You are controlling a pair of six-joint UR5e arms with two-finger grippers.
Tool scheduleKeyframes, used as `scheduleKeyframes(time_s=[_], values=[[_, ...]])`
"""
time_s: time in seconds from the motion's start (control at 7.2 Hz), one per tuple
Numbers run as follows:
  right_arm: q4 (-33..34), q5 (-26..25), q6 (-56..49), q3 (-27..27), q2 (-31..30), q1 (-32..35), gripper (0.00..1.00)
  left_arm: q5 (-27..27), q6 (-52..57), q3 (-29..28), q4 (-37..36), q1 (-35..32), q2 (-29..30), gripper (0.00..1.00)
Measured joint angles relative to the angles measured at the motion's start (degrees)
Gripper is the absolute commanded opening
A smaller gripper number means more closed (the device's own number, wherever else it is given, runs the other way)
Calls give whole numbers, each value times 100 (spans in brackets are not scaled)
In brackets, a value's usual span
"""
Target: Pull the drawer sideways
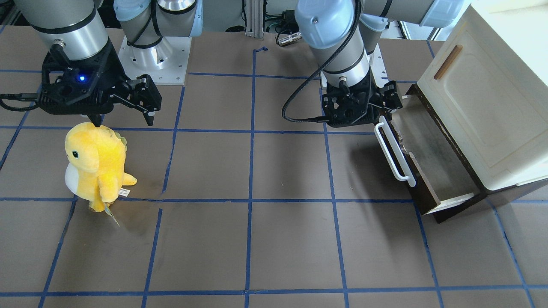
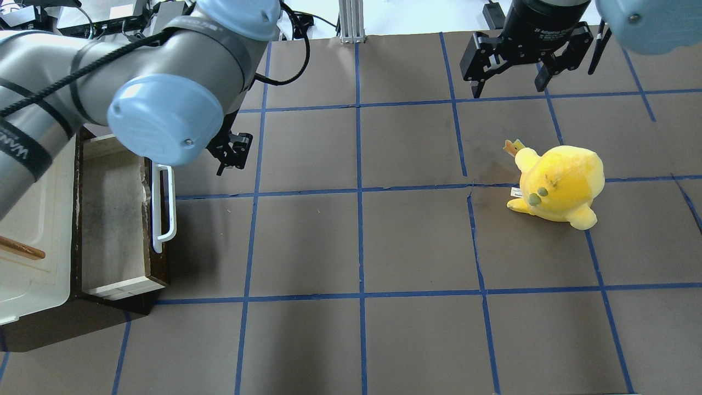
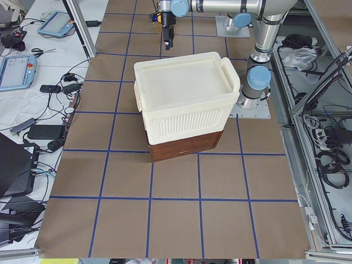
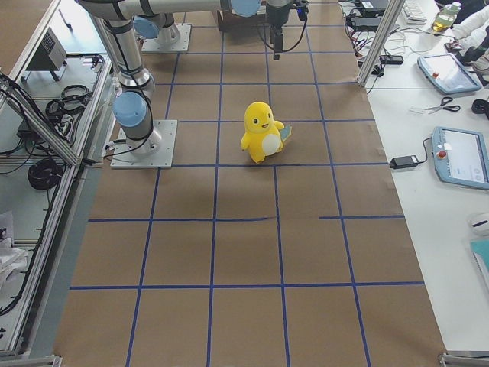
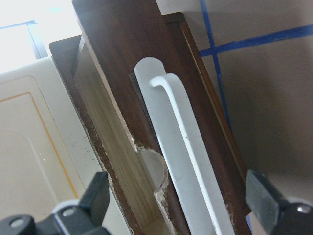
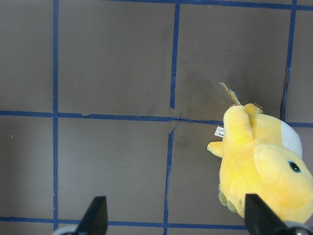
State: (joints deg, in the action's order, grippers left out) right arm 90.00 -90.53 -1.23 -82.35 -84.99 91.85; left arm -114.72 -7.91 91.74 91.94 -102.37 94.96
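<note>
The drawer (image 1: 428, 154) stands pulled out of the cabinet, showing its pale tray and worn brownish floor (image 2: 112, 219). Its dark brown front (image 5: 142, 49) carries a long white bar handle (image 1: 394, 154), which also shows in the overhead view (image 2: 164, 208). My left gripper (image 1: 385, 107) is open and hovers at the handle's robot-side end. In the left wrist view the handle (image 5: 181, 147) lies between the spread fingers, not gripped. My right gripper (image 1: 122, 117) is open and empty, far from the drawer, above the table (image 2: 507, 90).
The cream-white cabinet (image 1: 479, 107) with a small brown wooden handle (image 1: 448, 62) sits over the drawer's dark base (image 3: 184, 146). A yellow plush toy (image 1: 94, 162) stands under the right gripper, also seen in the right wrist view (image 6: 264, 166). Blue tape lines cross the brown table.
</note>
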Motion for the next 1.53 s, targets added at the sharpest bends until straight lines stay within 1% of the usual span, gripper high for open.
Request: scheduleKeyframes(time_s=[0.28, 0.42, 0.56, 0.83, 1.11, 1.53], values=[[0, 0, 0, 0, 0, 0, 100, 1298, 169, -43, -27, 629, -326, 100], [0, 0, 0, 0, 0, 0, 100, 1787, 317, -53, -35, 967, -446, 100], [0, 0, 0, 0, 0, 0, 100, 2142, 482, -66, -31, 1192, -561, 100], [0, 0, -4, 0, 0, 2, 100, 2672, 620, -100, -10, 1342, -756, 100], [0, 0, -1, 0, 0, 3, 100, 2783, 638, -106, -38, 1383, -808, 100], [0, 0, 0, 0, 0, 1, 100, 2541, 629, -110, -61, 1389, -836, 100]])
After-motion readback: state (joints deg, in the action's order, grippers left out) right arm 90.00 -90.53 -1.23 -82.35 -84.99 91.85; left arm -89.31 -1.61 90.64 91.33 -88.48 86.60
